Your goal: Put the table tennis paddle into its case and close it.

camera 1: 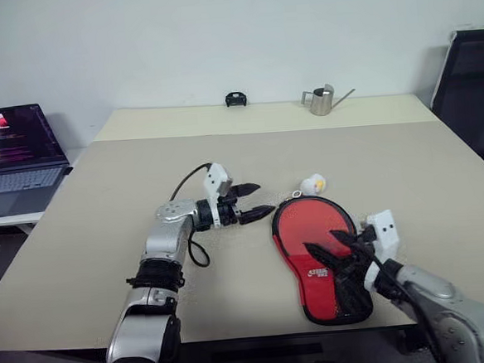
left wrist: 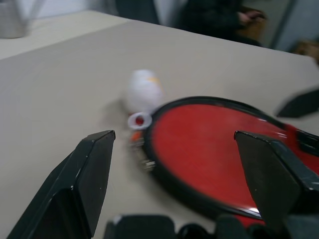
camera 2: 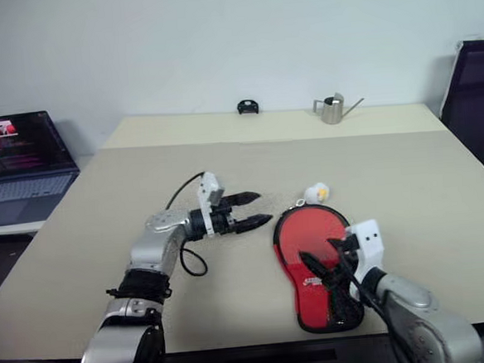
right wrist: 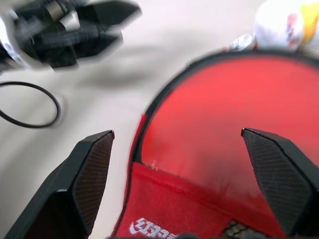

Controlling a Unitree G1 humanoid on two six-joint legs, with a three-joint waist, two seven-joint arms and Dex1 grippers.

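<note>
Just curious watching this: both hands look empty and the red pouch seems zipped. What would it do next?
Probably move the left gripper in to grip the case's edge and the right gripper up to its round end. The case lies flat on the table, its rim looks shut all round, no paddle lies outside it, and the left gripper and right gripper are open, holding nothing.

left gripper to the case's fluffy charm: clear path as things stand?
Probably yes. The left gripper is open, pointing toward the fluffy charm beside the round end of the case, with bare table between them. The right gripper hangs over the case, off that line.

Case (camera 1: 316,251) on table (camera 1: 80,243); charm (camera 1: 313,184) just behind; laptop (camera 1: 16,160) far left
</note>
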